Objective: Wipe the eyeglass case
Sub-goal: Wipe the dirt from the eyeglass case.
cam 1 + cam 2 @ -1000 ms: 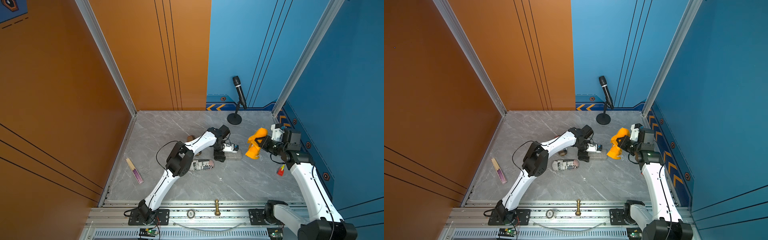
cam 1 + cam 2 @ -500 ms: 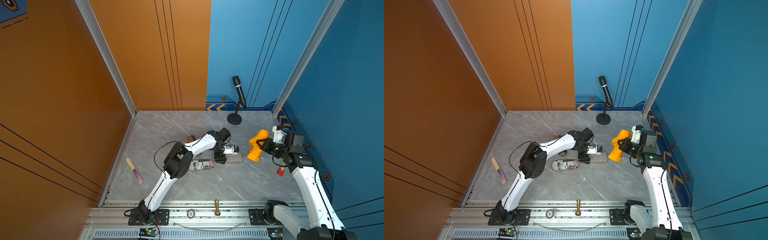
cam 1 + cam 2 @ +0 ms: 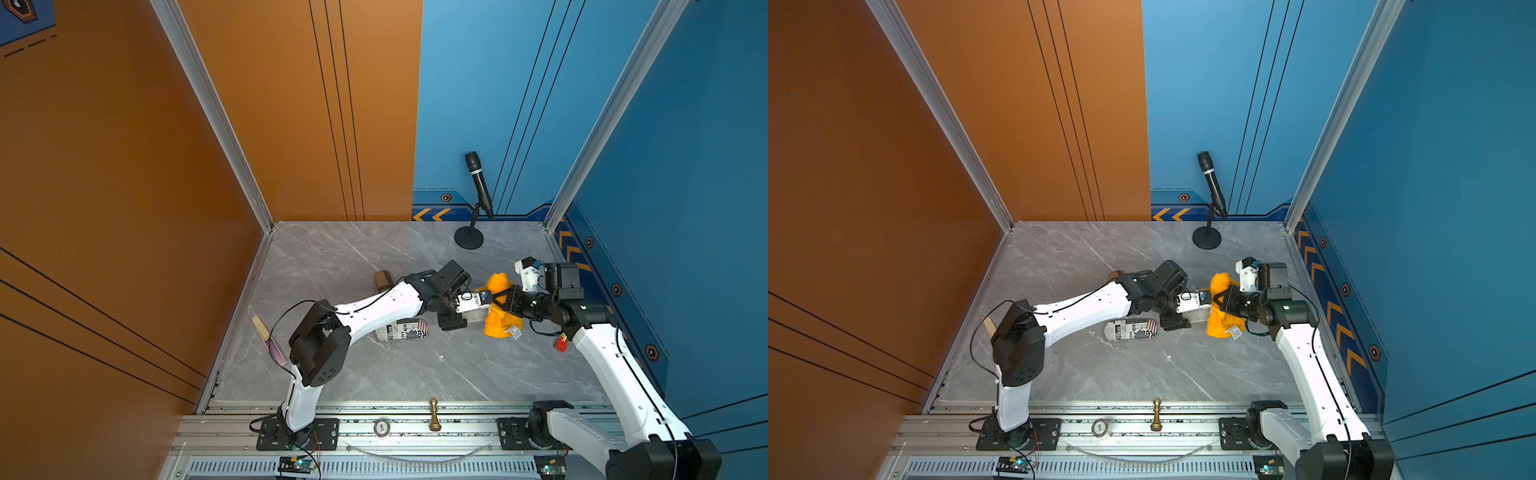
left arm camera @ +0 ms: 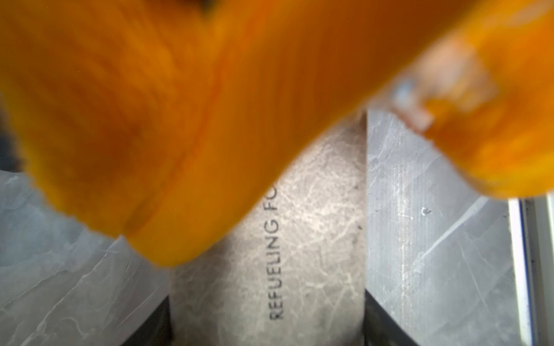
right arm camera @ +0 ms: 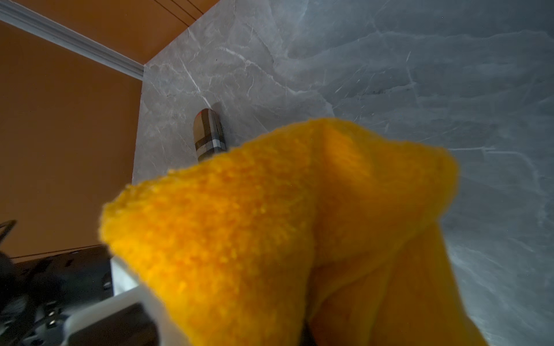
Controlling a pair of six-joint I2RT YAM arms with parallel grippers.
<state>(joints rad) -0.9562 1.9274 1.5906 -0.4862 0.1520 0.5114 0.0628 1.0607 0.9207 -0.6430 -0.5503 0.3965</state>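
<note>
The eyeglass case (image 4: 299, 239) is grey with worn marks and the print "REFUELING". It is held above the marble floor mid-right in both top views (image 3: 473, 316) (image 3: 1196, 316). My left gripper (image 4: 269, 335) is shut on its near end, one dark finger (image 4: 159, 326) against each long side. An orange cloth (image 3: 500, 324) (image 3: 1221, 324) hangs from my right gripper (image 3: 505, 301), which is shut on it. The cloth (image 4: 180, 119) drapes over the case's far end. In the right wrist view the cloth (image 5: 269, 224) hides the fingers.
A newspaper-print case (image 3: 401, 330) lies just left of the left gripper. A brown plaid case (image 3: 383, 280) (image 5: 208, 134) lies behind the left arm. A microphone stand (image 3: 468, 240) is at the back, wooden sticks (image 3: 268, 340) by the left wall, a red object (image 3: 561, 344) by the right wall.
My right arm has carried the orange cloth leftward until it lies over the end of the case. The left gripper has lifted the case and its jaws have drawn in.
</note>
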